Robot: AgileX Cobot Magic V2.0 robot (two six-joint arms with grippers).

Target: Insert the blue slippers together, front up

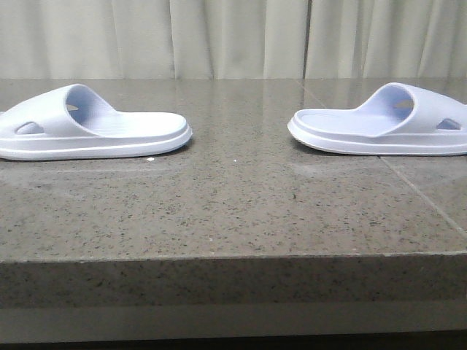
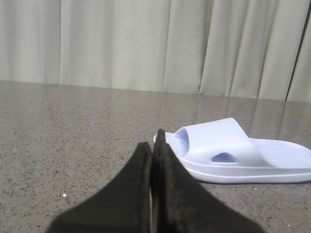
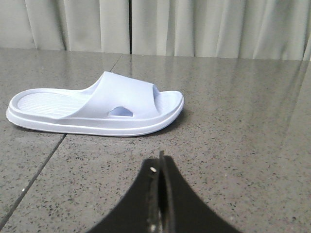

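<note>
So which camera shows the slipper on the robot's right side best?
The right wrist view: the right slipper shows whole, side on. The front view cuts off one end at the frame edge; the left wrist view misses it.

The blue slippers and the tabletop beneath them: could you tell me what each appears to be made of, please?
The blue slippers look like moulded foam or soft plastic in one piece: matte, smooth, seamless from strap to thick sole, with a ribbed footbed. The tabletop looks like polished speckled stone, perhaps granite or an imitation: grey-brown flecks, glossy reflections of the curtain, and thin joint lines as between slabs.
</note>
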